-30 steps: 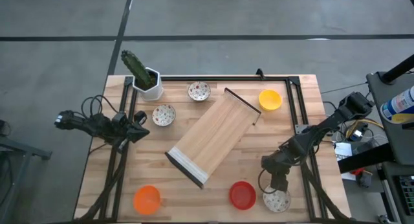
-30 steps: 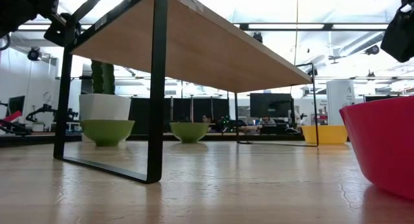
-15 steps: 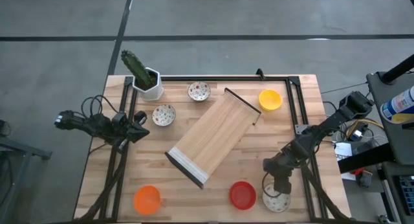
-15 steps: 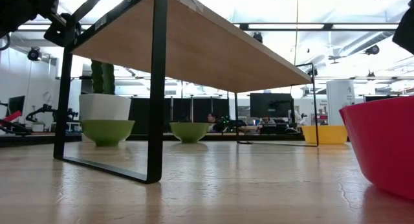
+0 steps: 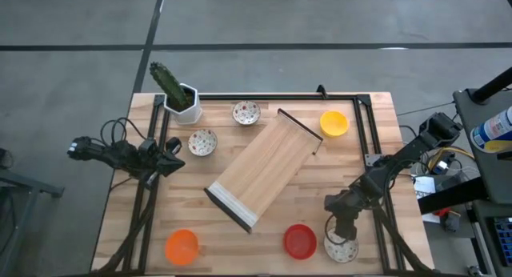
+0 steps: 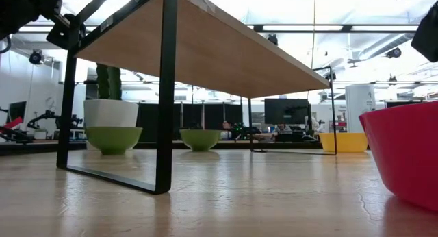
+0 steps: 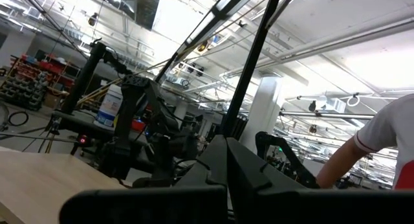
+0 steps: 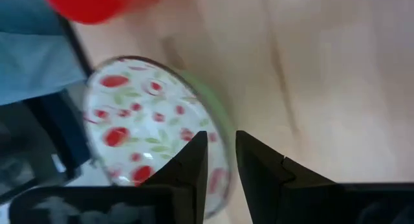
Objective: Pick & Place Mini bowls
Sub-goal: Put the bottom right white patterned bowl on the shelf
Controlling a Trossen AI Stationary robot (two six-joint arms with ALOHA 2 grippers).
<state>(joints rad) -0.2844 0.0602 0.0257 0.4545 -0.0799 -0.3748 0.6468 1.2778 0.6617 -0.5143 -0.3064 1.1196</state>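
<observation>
Hovering at the lower right of the high view, the right tool [image 5: 346, 234] is sitting over a speckled bowl [image 5: 342, 248] beside the red bowl [image 5: 300, 240], its fingers [image 8: 191, 160] narrowly apart around the rim. The left tool [image 5: 178, 158] is waiting at the table's [image 5: 264, 245] left edge; its fingers are shut.

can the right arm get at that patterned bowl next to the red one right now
Probably yes. The right gripper is directly above the patterned bowl, its fingers straddling the rim, and nothing lies between them. The red bowl sits beside it, apart.
</observation>
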